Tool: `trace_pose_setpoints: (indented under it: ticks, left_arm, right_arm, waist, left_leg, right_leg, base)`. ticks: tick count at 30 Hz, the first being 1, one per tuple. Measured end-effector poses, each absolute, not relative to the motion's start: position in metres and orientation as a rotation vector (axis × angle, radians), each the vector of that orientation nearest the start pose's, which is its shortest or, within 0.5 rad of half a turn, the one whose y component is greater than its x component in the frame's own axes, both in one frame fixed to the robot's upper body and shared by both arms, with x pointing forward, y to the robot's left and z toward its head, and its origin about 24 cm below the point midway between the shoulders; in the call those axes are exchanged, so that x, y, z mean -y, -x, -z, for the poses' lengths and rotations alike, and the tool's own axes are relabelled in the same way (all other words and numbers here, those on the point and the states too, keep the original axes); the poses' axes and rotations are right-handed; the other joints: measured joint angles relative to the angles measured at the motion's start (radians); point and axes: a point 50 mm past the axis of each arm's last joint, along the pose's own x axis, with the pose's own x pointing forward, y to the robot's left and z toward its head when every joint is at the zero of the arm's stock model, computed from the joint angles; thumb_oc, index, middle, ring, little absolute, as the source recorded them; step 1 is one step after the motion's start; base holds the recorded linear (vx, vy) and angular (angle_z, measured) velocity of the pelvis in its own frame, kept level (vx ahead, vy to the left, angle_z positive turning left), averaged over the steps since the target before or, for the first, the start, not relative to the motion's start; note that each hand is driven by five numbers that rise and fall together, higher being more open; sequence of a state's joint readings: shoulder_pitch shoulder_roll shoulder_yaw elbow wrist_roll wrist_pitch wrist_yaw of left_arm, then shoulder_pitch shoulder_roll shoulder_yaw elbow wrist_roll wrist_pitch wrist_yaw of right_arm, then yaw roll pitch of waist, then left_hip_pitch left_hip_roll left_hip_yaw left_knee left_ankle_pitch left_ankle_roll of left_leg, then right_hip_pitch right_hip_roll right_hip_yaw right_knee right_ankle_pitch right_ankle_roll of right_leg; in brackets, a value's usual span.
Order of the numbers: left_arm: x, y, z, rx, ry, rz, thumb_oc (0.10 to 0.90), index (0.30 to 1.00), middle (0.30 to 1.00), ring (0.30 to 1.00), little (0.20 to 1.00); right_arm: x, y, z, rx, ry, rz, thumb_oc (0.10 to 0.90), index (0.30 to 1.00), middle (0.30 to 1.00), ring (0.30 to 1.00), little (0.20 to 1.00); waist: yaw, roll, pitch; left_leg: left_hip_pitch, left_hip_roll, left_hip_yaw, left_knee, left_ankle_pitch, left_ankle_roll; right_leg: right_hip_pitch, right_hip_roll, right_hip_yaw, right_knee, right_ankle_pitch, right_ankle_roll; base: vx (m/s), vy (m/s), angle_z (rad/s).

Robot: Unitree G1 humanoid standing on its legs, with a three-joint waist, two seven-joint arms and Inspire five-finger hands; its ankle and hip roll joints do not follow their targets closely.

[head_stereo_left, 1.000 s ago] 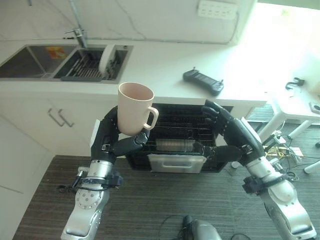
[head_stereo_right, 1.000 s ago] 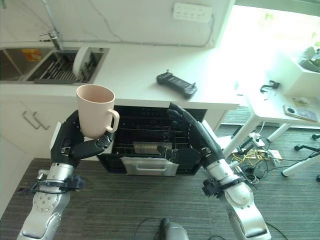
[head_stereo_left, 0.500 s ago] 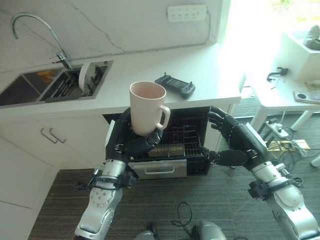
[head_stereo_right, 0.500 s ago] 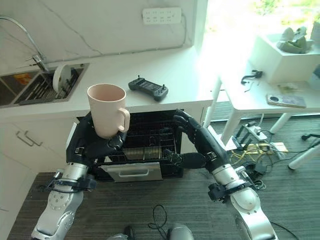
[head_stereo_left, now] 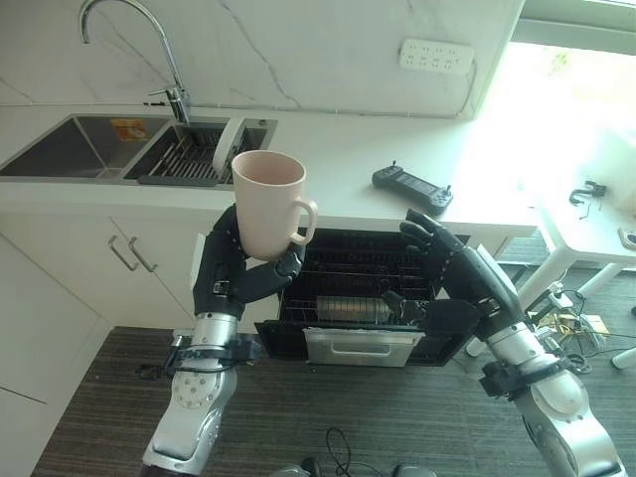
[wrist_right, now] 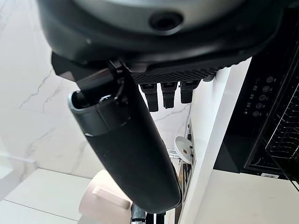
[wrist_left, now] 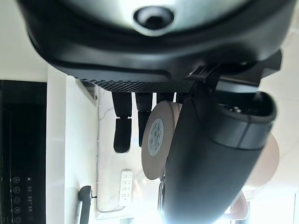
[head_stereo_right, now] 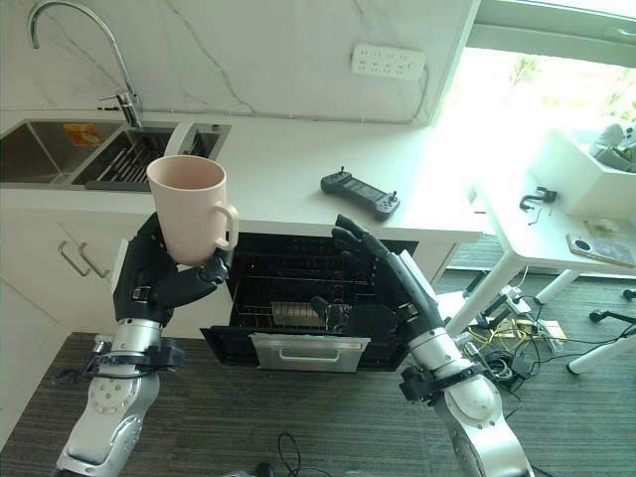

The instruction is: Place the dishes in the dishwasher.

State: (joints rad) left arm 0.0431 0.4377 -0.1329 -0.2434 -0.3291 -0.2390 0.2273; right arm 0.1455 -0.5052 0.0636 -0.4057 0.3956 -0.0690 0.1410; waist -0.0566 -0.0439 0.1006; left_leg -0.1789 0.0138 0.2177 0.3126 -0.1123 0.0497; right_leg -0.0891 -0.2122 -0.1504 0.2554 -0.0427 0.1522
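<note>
A pale pink mug (head_stereo_left: pixel 268 204) with a handle is held upright in front of the counter edge, with my left hand (head_stereo_left: pixel 236 278) shut on its lower part. The mug's base (wrist_left: pixel 157 138) shows past the fingers in the left wrist view. Below and right of it, the dishwasher (head_stereo_left: pixel 358 348) under the counter stands open, its dark wire rack pulled out. My right hand (head_stereo_left: pixel 452 293) hovers open at the rack's right side, fingers straight (wrist_right: pixel 163 95). A white plate (head_stereo_left: pixel 230 135) stands on edge in the sink's drying rack.
A black game controller (head_stereo_left: pixel 411 187) lies on the white counter (head_stereo_left: pixel 338 149) above the dishwasher. A double sink with a tall faucet (head_stereo_left: pixel 171 70) is at the left. White cabinet doors (head_stereo_left: pixel 89 288) are left of the dishwasher. A white table (head_stereo_left: pixel 596 214) stands at the right.
The camera has shifted, so the whole scene sits differently. The left hand still holds the mug up, and the right hand stays open by the rack.
</note>
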Motion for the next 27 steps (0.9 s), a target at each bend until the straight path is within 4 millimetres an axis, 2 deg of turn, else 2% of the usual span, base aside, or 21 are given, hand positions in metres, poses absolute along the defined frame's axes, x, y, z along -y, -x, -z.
trace_pose_setpoints:
  ticks: [2,3,4,6,7,8,9,10,12,13,14,15,18,19,20,21,22,23,24,25,27]
  left_arm:
    - [-0.188,-0.236,-0.112,0.376,-0.056,0.003,0.400,0.300,0.300,0.300,0.300]
    - [-0.190,-0.237,-0.113,0.380,-0.077,0.016,0.400,0.300,0.300,0.300,0.300]
    - [-0.191,-0.237,-0.111,0.370,-0.091,0.020,0.400,0.300,0.300,0.300,0.300]
    - [-0.193,-0.238,-0.108,0.357,-0.097,0.023,0.400,0.300,0.300,0.300,0.300]
    - [-0.194,-0.239,-0.110,0.364,-0.098,0.017,0.400,0.300,0.300,0.300,0.300]
    - [-0.199,-0.242,-0.113,0.379,-0.100,-0.009,0.400,0.300,0.300,0.300,0.300]
    - [-0.200,-0.243,-0.110,0.367,-0.097,-0.021,0.400,0.300,0.300,0.300,0.300]
    - [-0.201,-0.242,-0.107,0.355,-0.101,-0.022,0.400,0.300,0.300,0.300,0.300]
    - [-0.200,-0.240,-0.104,0.344,-0.122,-0.022,0.400,0.300,0.300,0.300,0.300]
    - [-0.200,-0.238,-0.103,0.342,-0.120,-0.025,0.400,0.300,0.300,0.300,0.300]
    - [-0.202,-0.235,-0.103,0.339,-0.118,-0.043,0.400,0.300,0.300,0.300,0.300]
    - [-0.204,-0.233,-0.103,0.343,-0.119,-0.061,0.400,0.300,0.300,0.300,0.300]
    - [-0.211,-0.227,-0.107,0.355,-0.108,-0.118,0.400,0.300,0.300,0.300,0.300]
    - [-0.210,-0.226,-0.109,0.367,-0.103,-0.121,0.400,0.300,0.300,0.300,0.300]
    - [-0.209,-0.223,-0.112,0.379,-0.105,-0.115,0.400,0.300,0.300,0.300,0.300]
    - [-0.205,-0.223,-0.115,0.397,-0.094,-0.103,0.400,0.300,0.300,0.300,0.300]
    - [-0.197,-0.224,-0.114,0.407,-0.071,-0.077,0.400,0.300,0.300,0.300,0.300]
    - [-0.193,-0.224,-0.112,0.404,-0.067,-0.060,0.400,0.300,0.300,0.300,0.300]
    - [-0.190,-0.225,-0.111,0.405,-0.070,-0.047,0.400,0.300,0.300,0.300,0.300]
    - [-0.190,-0.226,-0.109,0.398,-0.075,-0.043,0.400,0.300,0.300,0.300,0.300]
    - [-0.192,-0.228,-0.105,0.398,-0.108,-0.070,0.400,0.300,0.300,0.300,0.300]
  right_arm:
    - [0.186,-0.215,-0.109,0.231,0.068,-0.315,0.800,0.900,0.900,0.900,0.900]
    - [0.185,-0.214,-0.107,0.224,0.052,-0.309,0.800,0.900,0.900,0.900,0.900]
    - [0.185,-0.211,-0.104,0.211,0.050,-0.315,0.800,0.900,0.900,0.900,0.900]
    - [0.186,-0.208,-0.100,0.190,0.054,-0.323,0.800,0.900,0.900,0.900,0.900]
    - [0.186,-0.208,-0.100,0.191,0.053,-0.334,0.800,0.900,0.900,0.900,0.900]
    - [0.184,-0.208,-0.102,0.200,0.056,-0.360,0.800,0.900,0.900,0.900,0.900]
    - [0.184,-0.208,-0.101,0.194,0.056,-0.362,0.800,0.900,0.900,0.900,0.900]
    - [0.184,-0.209,-0.101,0.192,0.057,-0.362,0.800,0.900,0.900,0.900,0.900]
    - [0.185,-0.209,-0.100,0.183,0.059,-0.358,0.800,0.900,0.900,0.900,0.900]
    - [0.186,-0.210,-0.100,0.175,0.066,-0.358,0.800,0.900,0.900,0.900,0.900]
    - [0.186,-0.213,-0.102,0.176,0.080,-0.366,0.800,0.900,0.900,0.900,0.900]
    - [0.186,-0.214,-0.104,0.184,0.083,-0.366,0.800,0.900,0.900,0.900,0.900]
    - [0.186,-0.221,-0.113,0.209,0.111,-0.371,0.800,0.900,0.900,0.900,0.900]
    - [0.188,-0.221,-0.114,0.207,0.130,-0.373,0.800,0.900,0.900,0.900,0.900]
    - [0.190,-0.221,-0.113,0.195,0.135,-0.374,0.800,0.900,0.900,0.900,0.900]
    - [0.191,-0.221,-0.111,0.183,0.126,-0.357,0.800,0.900,0.900,0.900,0.900]
    - [0.193,-0.223,-0.108,0.172,0.121,-0.340,0.800,0.900,0.900,0.900,0.900]
    - [0.192,-0.224,-0.107,0.171,0.113,-0.333,0.800,0.900,0.900,0.900,0.900]
    - [0.193,-0.226,-0.107,0.172,0.110,-0.324,0.800,0.900,0.900,0.900,0.900]
    - [0.193,-0.227,-0.105,0.165,0.108,-0.322,0.800,0.900,0.900,0.900,0.900]
    - [0.194,-0.227,-0.102,0.146,0.100,-0.318,0.800,0.900,0.900,0.900,0.900]
  waist:
    - [-0.003,0.017,0.004]
    - [-0.007,0.011,0.011]
    - [-0.020,0.009,0.018]
    - [-0.028,-0.001,0.022]
    - [-0.028,-0.012,0.023]
    - [-0.023,-0.042,0.041]
    - [-0.031,-0.042,0.045]
    - [-0.030,-0.031,0.053]
    - [-0.025,-0.022,0.062]
    - [-0.023,-0.022,0.062]
    - [-0.019,-0.009,0.065]
    - [-0.019,-0.008,0.065]
    - [-0.014,-0.010,0.062]
    - [-0.013,-0.007,0.062]
    - [-0.001,-0.018,0.060]
    - [0.013,-0.046,0.060]
    - [0.013,-0.061,0.059]
    - [0.002,-0.046,0.060]
    - [-0.006,-0.019,0.059]
    - [-0.006,0.002,0.061]
    - [-0.010,0.005,0.061]
  left_leg:
    - [-0.015,0.039,-0.006,0.015,-0.003,0.004]
    - [-0.012,0.053,-0.005,0.017,-0.004,0.005]
    - [-0.009,0.052,-0.004,0.018,-0.006,0.000]
    - [0.008,0.049,0.002,0.013,-0.007,-0.008]
    - [0.004,0.039,0.009,0.010,-0.009,-0.034]
    - [-0.005,-0.003,0.027,0.002,-0.003,-0.046]
    - [-0.017,-0.015,0.023,0.010,-0.003,-0.046]
    - [-0.023,-0.013,0.020,0.017,-0.005,-0.043]
    - [-0.025,-0.013,-0.003,0.022,0.000,-0.050]
    - [-0.026,-0.005,-0.014,0.024,0.000,-0.049]
    - [-0.028,0.020,-0.023,0.026,0.001,-0.052]
    - [-0.022,0.038,-0.030,0.022,0.007,-0.061]
    - [0.046,0.102,-0.021,-0.066,0.033,-0.104]
    - [0.078,0.129,-0.007,-0.101,0.061,-0.147]
    - [0.101,0.135,0.003,-0.108,0.106,-0.166]
    - [0.082,0.142,0.008,-0.059,0.152,-0.160]
    - [0.007,0.157,-0.002,0.039,0.143,-0.132]
    - [-0.015,0.165,0.001,0.020,0.102,-0.140]
    - [-0.041,0.185,0.010,0.010,0.079,-0.150]
    - [-0.055,0.205,0.022,-0.016,0.077,-0.156]
    - [-0.052,0.209,-0.022,-0.048,0.085,-0.164]
  right_leg:
    - [-0.050,0.034,0.004,0.058,0.081,0.027]
    - [-0.090,0.035,0.021,0.126,0.089,0.023]
    - [-0.136,0.029,0.044,0.201,0.069,0.021]
    - [-0.142,0.027,0.031,0.160,0.050,0.001]
    - [-0.143,0.021,0.028,0.087,0.044,-0.002]
    - [-0.188,-0.033,0.035,0.051,0.031,-0.006]
    - [-0.209,-0.043,0.054,0.063,0.029,-0.001]
    - [-0.212,-0.035,0.073,0.069,0.025,0.001]
    - [-0.190,-0.019,0.084,0.075,0.014,-0.014]
    - [-0.163,0.001,0.074,0.071,-0.009,-0.018]
    - [-0.154,0.019,0.058,0.073,-0.020,-0.035]
    - [-0.144,0.036,0.047,0.066,-0.023,-0.036]
    - [-0.123,0.099,0.024,0.096,-0.062,-0.088]
    - [-0.116,0.125,0.006,0.116,-0.089,-0.113]
    - [-0.110,0.131,0.013,0.125,-0.120,-0.130]
    - [-0.111,0.131,0.017,0.144,-0.140,-0.146]
    - [-0.104,0.124,-0.001,0.153,-0.130,-0.128]
    - [-0.101,0.132,-0.019,0.157,-0.126,-0.137]
    - [-0.096,0.154,-0.038,0.151,-0.120,-0.146]
    - [-0.089,0.176,-0.054,0.144,-0.114,-0.156]
    - [-0.065,0.201,-0.059,0.122,-0.108,-0.165]
  base:
    - [0.09,0.000,-0.19]
    - [0.13,-0.093,-0.18]
    - [0.18,-0.193,-0.06]
    - [0.20,-0.331,-0.06]
    - [0.30,-0.550,-0.23]
    - [0.29,-0.510,0.00]
    - [0.30,-0.501,0.07]
    - [0.22,-0.375,0.27]
    - [0.25,-0.427,0.27]
    - [0.21,-0.375,0.27]
    - [0.21,-0.352,0.24]
    - [0.21,-0.343,0.13]
    - [0.23,-0.377,0.03]
    - [0.16,-0.314,-0.04]
    - [0.08,-0.139,-0.10]
    - [0.06,0.040,0.02]
    - [0.03,0.135,0.16]
    - [0.01,0.199,0.34]
    - [0.01,0.128,0.24]
    - [0.02,0.143,0.17]
    - [0.03,0.158,-0.05]
